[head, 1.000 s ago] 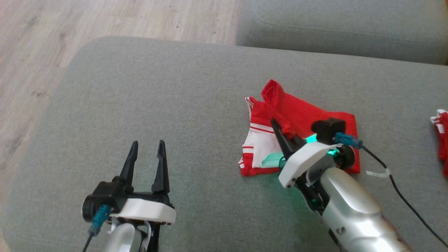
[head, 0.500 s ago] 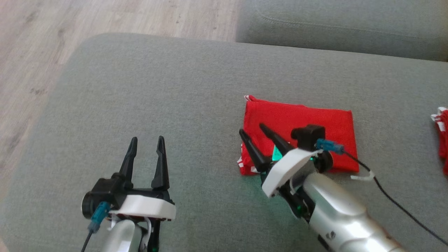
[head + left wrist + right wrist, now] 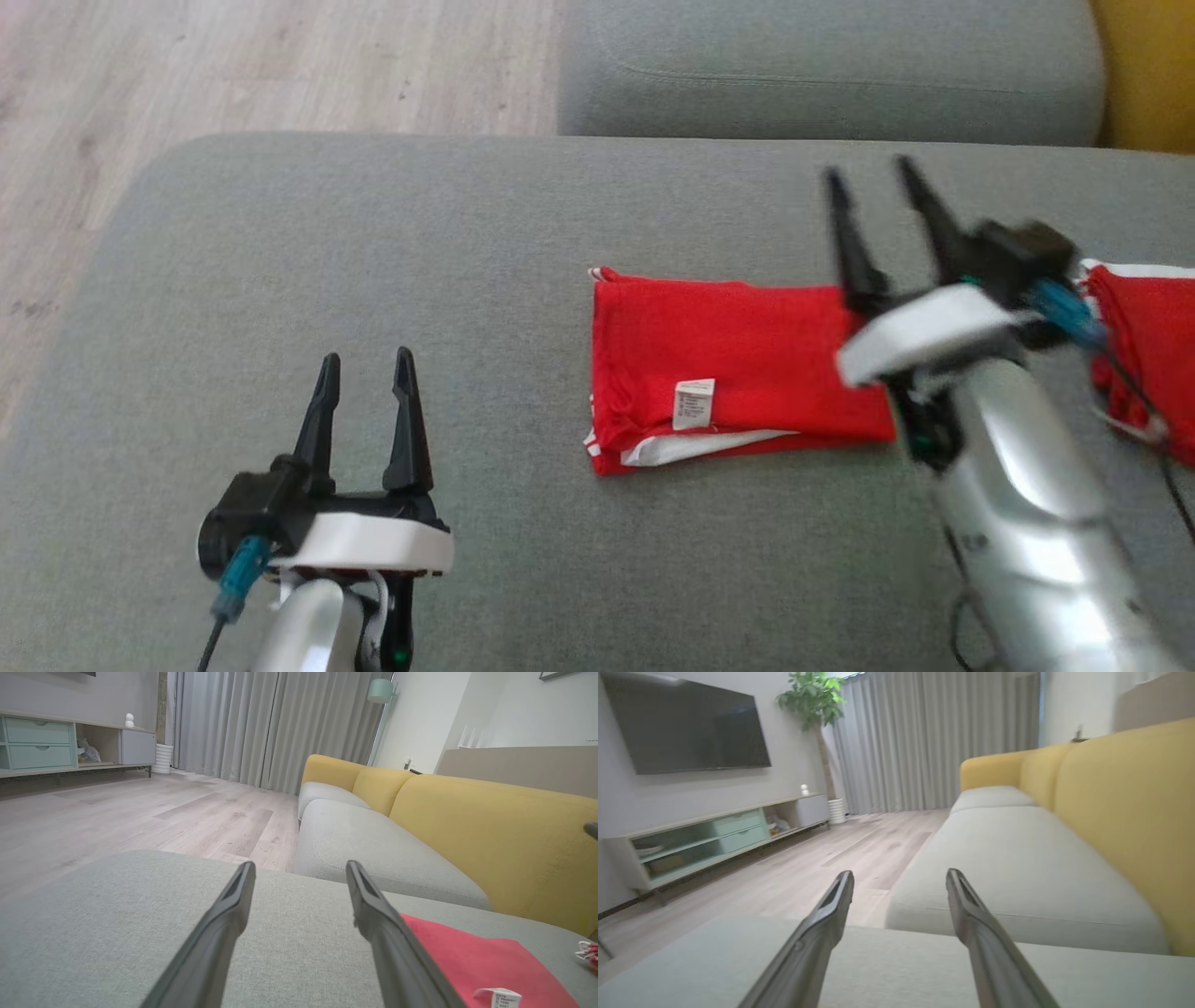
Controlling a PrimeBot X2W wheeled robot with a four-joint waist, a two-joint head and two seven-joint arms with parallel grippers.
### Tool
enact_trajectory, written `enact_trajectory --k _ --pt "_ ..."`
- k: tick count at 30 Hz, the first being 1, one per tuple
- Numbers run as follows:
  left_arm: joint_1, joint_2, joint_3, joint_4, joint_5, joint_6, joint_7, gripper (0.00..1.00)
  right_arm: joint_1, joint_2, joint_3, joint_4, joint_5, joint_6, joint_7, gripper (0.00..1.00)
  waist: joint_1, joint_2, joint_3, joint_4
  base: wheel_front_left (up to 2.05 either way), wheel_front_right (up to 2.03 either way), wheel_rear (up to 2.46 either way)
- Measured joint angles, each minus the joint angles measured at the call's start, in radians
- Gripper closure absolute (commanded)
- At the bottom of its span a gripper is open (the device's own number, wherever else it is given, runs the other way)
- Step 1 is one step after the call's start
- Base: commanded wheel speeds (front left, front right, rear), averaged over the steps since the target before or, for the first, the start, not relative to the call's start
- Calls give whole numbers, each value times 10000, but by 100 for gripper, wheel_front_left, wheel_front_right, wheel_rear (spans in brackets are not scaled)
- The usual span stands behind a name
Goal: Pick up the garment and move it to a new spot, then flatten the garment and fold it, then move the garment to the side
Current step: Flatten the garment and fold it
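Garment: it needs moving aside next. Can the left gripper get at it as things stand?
Probably yes: the left gripper is open, with only bare cushion between it and the garment.

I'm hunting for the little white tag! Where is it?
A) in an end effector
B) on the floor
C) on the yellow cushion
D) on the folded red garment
D: the tag lies on top of the folded red garment, near its front edge.
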Motion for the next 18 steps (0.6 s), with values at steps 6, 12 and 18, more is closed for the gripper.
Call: enact_trajectory --k 6,12,18 --pt "298 2 29 -8 104 -2 0 0 2447 10 -2374 -1256 -1887 0 -10 0 0 0 -58 -305 0 0 0" --pt "546 4 222 -21 424 -6 0 0 3898 125 -2824 -2422 -2236 0 -10 0 1 0 -6 -522 0 0 0" --pt "872 4 378 -21 558 -2 0 0 4695 146 -2830 -2859 -1908 0 -10 0 0 0 -11 -685 0 0 0"
